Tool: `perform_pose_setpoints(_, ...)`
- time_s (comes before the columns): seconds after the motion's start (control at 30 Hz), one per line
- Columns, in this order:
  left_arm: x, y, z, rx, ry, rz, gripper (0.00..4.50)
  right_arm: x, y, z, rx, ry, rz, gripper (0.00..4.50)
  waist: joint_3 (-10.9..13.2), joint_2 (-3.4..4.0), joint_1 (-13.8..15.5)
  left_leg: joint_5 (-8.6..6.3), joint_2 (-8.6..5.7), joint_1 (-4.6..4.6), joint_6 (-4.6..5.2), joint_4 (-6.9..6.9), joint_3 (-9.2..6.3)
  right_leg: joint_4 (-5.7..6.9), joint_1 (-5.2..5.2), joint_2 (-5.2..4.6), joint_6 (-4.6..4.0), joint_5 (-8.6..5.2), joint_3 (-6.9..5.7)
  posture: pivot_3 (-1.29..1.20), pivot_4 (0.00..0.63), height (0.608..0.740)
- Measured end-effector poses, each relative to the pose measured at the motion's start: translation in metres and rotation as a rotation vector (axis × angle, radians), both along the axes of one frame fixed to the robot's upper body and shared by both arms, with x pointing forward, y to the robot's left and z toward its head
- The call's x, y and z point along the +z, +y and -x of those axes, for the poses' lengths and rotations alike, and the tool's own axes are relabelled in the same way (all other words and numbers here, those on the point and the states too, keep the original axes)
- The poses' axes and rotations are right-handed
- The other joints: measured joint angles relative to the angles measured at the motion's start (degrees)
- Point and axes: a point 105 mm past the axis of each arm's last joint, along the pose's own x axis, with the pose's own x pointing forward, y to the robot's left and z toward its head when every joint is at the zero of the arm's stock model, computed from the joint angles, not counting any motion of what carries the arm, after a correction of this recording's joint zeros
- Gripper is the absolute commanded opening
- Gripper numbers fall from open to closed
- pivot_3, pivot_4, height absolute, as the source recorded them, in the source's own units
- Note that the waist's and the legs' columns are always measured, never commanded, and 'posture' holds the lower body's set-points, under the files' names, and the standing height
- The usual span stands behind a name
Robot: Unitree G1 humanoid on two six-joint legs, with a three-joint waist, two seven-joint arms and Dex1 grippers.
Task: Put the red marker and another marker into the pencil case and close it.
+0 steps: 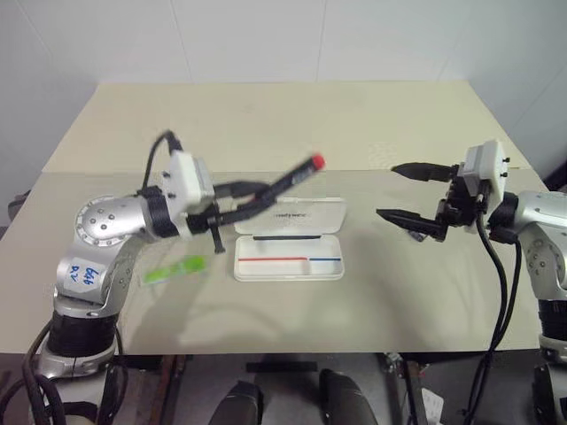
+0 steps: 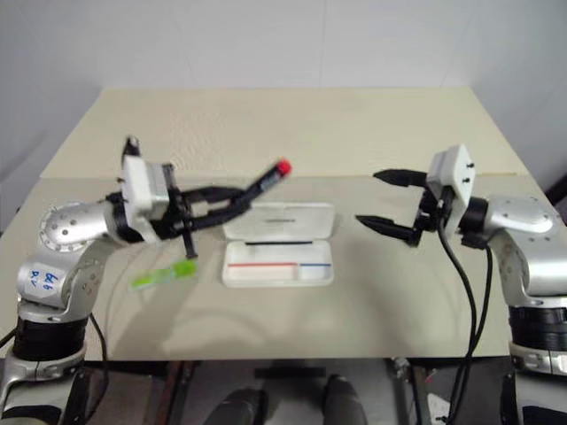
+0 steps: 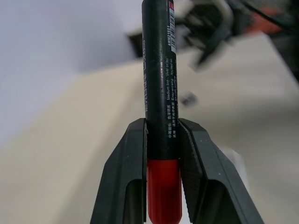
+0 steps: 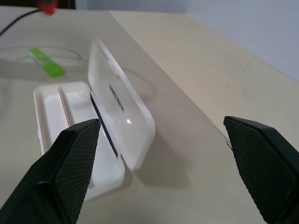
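Bright, even overhead light falls on the beige table [image 1: 372, 133], casting soft shadows under the pencil case [image 1: 290, 257]. The held red marker [image 1: 174, 270] smears with motion blur (as does the left arm), while the left wrist view's background dissolves out of focus.

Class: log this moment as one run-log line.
left hand: grips red marker | right hand: open | pencil case: open | green marker: on table

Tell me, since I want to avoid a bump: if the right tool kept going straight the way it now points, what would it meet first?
Probably the raised lid of the pencil case. The open right tool points level toward the table's middle, and its wrist view has that lid straight ahead between the fingers. Height is unclear, so it might pass just above.
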Motion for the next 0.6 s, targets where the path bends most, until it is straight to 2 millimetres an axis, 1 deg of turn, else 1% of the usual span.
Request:
perform_pose_setpoints(0.13, -0.026, -0.006, -0.001, -0.052, 0.046, -0.109, 0.56, -0.005, -0.006, 0.003, -0.033, 0.009, -0.005, 4.50, 0.0, 0.00, 0.2, 0.00, 0.00, 0.02, 0.00, 0.06, 0.00, -0.12, 0.01, 0.00, -0.02, 0.01, 0.00, 0.00, 0.150, 0.740)
perform_pose_setpoints(0.27, -0.049, -0.007, -0.010, -0.023, 0.072, -0.196, 0.56, -0.007, -0.002, 0.009, -0.025, 0.006, 0.001, 4.50, 0.0, 0.00, 0.2, 0.00, 0.00, 0.03, 0.00, 0.09, 0.01, -0.10, 0.02, 0.01, -0.03, 0.02, 0.01, 0.00, 0.150, 0.740)
perform_pose_setpoints(0.4, -0.061, -0.009, -0.018, -0.004, 0.053, -0.276, 0.56, -0.009, 0.001, 0.014, -0.028, 0.013, -0.006, 4.50, 0.0, 0.00, 0.2, 0.00, 0.00, 0.02, 0.00, 0.07, 0.01, -0.10, 0.01, 0.01, -0.03, 0.02, 0.01, 0.00, 0.150, 0.740)
perform_pose_setpoints(0.6, -0.080, -0.008, -0.031, 0.014, 0.006, -0.403, 0.56, -0.005, 0.008, 0.017, -0.018, -0.002, -0.020, 4.50, 0.0, 0.00, 0.2, 0.00, 0.00, 0.02, 0.00, 0.11, 0.02, -0.08, 0.01, 0.02, -0.03, 0.02, 0.02, 0.00, 0.150, 0.740)
